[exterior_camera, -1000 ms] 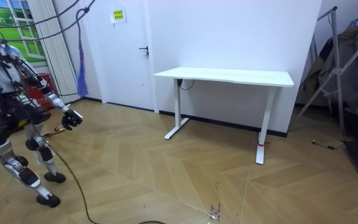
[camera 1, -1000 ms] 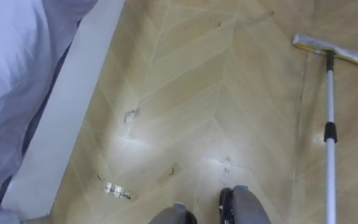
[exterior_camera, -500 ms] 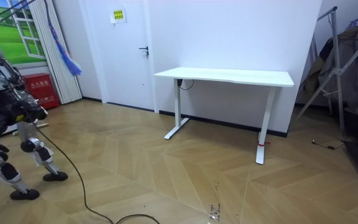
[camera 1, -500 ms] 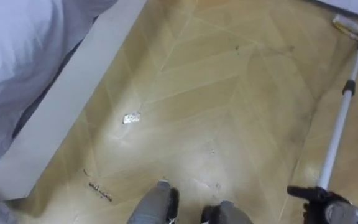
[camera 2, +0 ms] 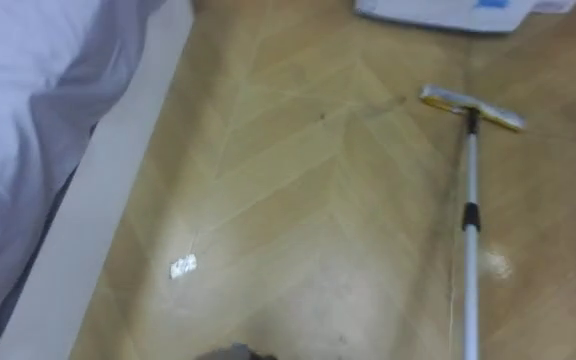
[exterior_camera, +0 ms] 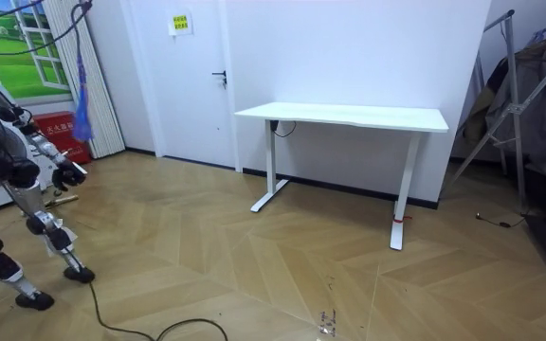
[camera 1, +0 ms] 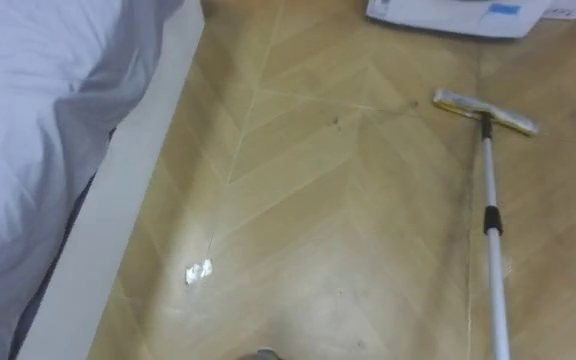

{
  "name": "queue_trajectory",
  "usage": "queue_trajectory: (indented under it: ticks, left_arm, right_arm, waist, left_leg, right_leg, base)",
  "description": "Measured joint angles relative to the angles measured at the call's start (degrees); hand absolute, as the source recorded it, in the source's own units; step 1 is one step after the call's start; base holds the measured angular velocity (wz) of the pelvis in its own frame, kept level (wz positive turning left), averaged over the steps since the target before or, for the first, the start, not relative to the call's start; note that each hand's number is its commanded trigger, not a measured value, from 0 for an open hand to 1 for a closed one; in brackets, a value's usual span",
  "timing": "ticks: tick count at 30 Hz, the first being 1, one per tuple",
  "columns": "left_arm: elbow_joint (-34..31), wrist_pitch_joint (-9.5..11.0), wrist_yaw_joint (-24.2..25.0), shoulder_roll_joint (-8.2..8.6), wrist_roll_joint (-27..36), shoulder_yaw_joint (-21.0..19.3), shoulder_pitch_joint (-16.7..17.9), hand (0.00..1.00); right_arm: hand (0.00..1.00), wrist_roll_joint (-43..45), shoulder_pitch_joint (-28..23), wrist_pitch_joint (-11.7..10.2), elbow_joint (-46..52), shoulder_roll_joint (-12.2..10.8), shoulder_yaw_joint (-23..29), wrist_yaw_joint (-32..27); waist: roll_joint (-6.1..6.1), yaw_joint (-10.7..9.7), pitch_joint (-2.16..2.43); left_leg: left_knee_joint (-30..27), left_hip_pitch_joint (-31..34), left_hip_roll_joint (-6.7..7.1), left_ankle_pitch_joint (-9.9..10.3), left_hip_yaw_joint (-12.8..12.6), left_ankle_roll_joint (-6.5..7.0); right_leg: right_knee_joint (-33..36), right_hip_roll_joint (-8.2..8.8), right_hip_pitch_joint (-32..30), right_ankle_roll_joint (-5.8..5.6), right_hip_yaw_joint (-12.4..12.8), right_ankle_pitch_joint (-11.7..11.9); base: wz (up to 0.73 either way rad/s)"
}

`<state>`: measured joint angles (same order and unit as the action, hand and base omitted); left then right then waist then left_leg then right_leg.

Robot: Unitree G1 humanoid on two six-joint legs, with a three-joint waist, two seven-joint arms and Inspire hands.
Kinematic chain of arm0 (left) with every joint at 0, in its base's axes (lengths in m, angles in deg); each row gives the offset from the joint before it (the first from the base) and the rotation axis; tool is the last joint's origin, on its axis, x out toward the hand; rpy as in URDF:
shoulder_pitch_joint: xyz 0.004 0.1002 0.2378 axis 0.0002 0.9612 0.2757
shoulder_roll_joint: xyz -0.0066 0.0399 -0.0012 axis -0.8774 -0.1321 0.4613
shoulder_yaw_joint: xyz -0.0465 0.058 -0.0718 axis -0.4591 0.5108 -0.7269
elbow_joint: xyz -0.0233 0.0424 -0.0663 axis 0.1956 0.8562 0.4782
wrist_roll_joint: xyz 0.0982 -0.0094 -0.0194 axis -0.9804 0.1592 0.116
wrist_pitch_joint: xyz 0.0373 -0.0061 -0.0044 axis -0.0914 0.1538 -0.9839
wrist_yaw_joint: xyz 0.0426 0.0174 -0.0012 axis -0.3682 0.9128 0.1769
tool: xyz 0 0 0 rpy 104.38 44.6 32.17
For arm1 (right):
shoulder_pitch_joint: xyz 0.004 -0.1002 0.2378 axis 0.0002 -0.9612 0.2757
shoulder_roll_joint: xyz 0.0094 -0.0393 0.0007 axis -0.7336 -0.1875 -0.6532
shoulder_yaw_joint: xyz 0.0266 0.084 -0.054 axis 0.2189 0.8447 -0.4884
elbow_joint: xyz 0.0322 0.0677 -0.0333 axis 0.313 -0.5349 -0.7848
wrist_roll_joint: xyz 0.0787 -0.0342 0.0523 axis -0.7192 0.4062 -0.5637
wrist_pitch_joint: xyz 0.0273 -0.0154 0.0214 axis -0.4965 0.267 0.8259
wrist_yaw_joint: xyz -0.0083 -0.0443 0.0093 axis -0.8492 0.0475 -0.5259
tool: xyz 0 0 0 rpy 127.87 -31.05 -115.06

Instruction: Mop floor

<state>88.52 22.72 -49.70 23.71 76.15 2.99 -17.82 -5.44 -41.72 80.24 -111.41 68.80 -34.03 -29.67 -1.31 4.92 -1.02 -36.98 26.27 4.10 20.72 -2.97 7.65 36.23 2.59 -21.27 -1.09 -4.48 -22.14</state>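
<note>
Evidently early: flat mop (camera 1: 489, 222) rests on the floor (camera 1: 348, 200), head well ahead of the right robot hand (exterior_camera: 69, 173), whose grip I cannot tell; a scrap (camera 1: 199, 270) leftward lies unswept

No print is showing clearly enough to read. A small yellow paper sign (exterior_camera: 180, 23) is hanging on the white door at eleven o'clock in the room view, its lettering too small. A blue label (camera 1: 503, 9) is sitting on a flat white box (camera 1: 438, 14) at one o'clock in the left eye view, illegible.
</note>
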Motion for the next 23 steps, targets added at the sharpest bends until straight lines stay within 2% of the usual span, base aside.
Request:
queue_trajectory:
  ticks: [1,4,7,10,15,17,19,23]
  left_arm:
    - [0.1,0.0,-0.4,-0.29,-0.1,-0.1,-0.1,0.0]
    - [1.5,-0.3,-0.6,-0.29,-0.3,-2.3,0.2,0.0]
    - [2.2,-1.7,-1.2,-0.43,-0.5,-4.8,0.8,0.0]
    - [2.2,-2.5,-1.2,-0.32,-2.9,-6.2,1.3,0.0]
    - [2.2,-2.6,-1.4,0.26,-5.5,-7.3,1.0,0.0]
    - [2.1,-2.7,-1.5,0.62,-5.4,-8.1,1.0,0.0]
    - [2.1,-3.0,-1.5,0.85,-5.4,-8.6,1.0,0.0]
    - [2.4,-3.6,-1.5,0.96,-5.5,-9.0,1.3,0.0]
  right_arm:
    - [1.0,0.2,0.2,0.6,0.5,0.0,0.4,0.4]
    - [1.0,-0.2,0.0,1.5,0.4,0.0,1.5,2.0]
    - [1.0,0.0,-0.2,1.9,1.8,-0.3,2.8,3.3]
    - [1.0,0.0,-0.5,1.9,4.0,-0.4,3.7,4.5]
    - [1.0,-0.5,-1.6,1.2,5.3,-1.3,3.9,6.3]
    - [1.0,-1.0,-2.8,0.8,6.1,-1.9,3.9,6.7]
    - [1.0,-2.0,-3.5,0.5,6.5,-2.8,3.9,7.4]
    - [1.0,-2.1,-4.4,-0.5,6.4,-3.0,3.9,8.5]
  waist:
    - [0.61,-0.2,-0.03]
    - [1.53,0.0,-0.08]
    - [2.62,0.0,-0.01]
    - [2.95,-0.1,0.15]
    - [3.27,-0.2,0.17]
    - [3.05,-0.5,0.04]
    - [2.99,-0.9,0.14]
    - [2.49,-1.3,0.21]
  left_leg:
    - [3.7,-3.0,0.64,-1.6,0.6,-0.21]
    - [9.8,-9.0,0.47,-4.2,1.8,-0.83]
    - [12.6,-13.1,0.31,-4.9,3.4,-1.7]
    - [13.9,-15.7,-0.42,-5.1,3.7,-2.14]
    - [15.5,-19.3,-0.7,-5.2,3.3,-2.59]
    - [15.9,-20.7,-0.65,-5.1,3.3,-2.68]
    - [16.5,-21.4,-0.59,-5.1,3.3,-2.69]
    - [17.4,-23.4,-0.61,-5.1,2.8,-2.67]
  right_leg:
    - [-3.2,0.5,2.9,0.15,-1.0,1.1]
    - [-11.4,0.21,9.8,0.82,-3.7,4.1]
    - [-16.8,-0.69,15.4,1.27,-5.1,5.5]
    - [-20.9,-1.72,19.6,1.78,-6.1,7.2]
    - [-23.9,-1.95,24.1,2.11,-6.5,8.0]
    - [-24.4,-1.93,25.4,2.1,-6.7,8.0]
    - [-24.6,-1.96,26.2,2.09,-6.7,8.0]
    - [-24.7,-1.92,27.6,2.09,-6.6,8.0]
  base:
    - [0.29]
    - [0.24]
    - [0.23]
    - [0.11]
    - [0.0]
    - [0.0]
    - [0.0]
    - [-0.1]
